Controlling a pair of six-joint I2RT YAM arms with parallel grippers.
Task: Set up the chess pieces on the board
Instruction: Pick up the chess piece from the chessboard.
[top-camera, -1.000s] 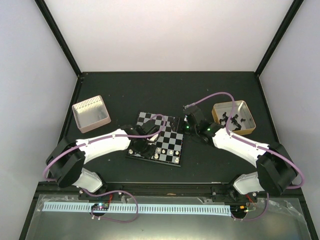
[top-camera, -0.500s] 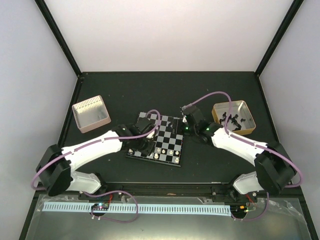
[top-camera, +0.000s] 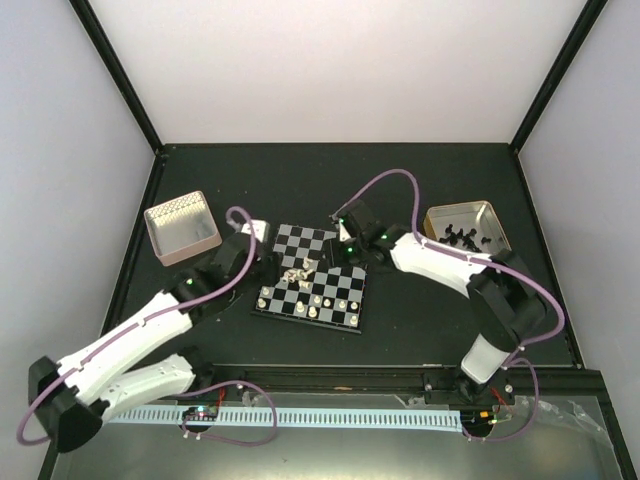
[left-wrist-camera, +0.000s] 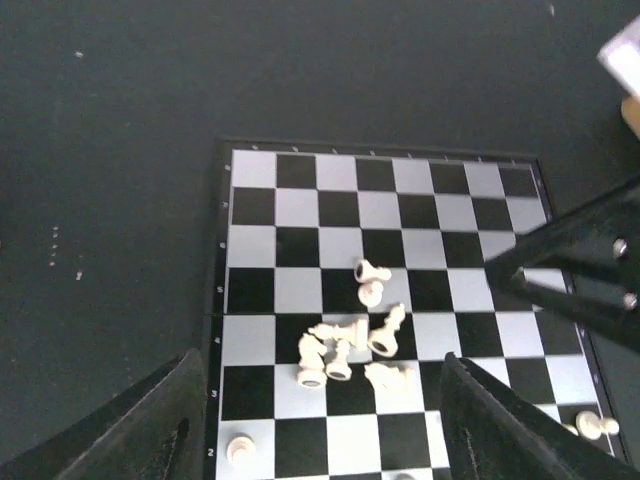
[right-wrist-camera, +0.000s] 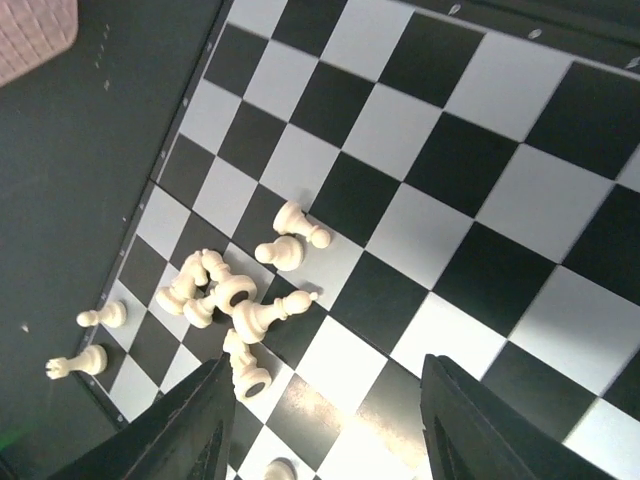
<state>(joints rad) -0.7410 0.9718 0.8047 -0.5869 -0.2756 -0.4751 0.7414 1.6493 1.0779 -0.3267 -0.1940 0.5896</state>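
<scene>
On the dark counter, the chessboard (top-camera: 268, 296) has a few cream chess pieces (top-camera: 322, 303) standing along its near rows, with a toppled heap (left-wrist-camera: 345, 345) of more near its middle. The left hand (left-wrist-camera: 322, 365) and right hand (right-wrist-camera: 325, 362) hover over the board from either side, both released and empty. Farther back, a pinkish tin (top-camera: 195, 248) sits at left and a tan tin (top-camera: 482, 262) holding black pieces (top-camera: 462, 238) at right.

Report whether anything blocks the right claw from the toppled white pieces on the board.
Nothing visible does. The right claw hangs open over the board, and only bare squares lie between it and the heap of toppled white pieces, which is uncovered.
</scene>
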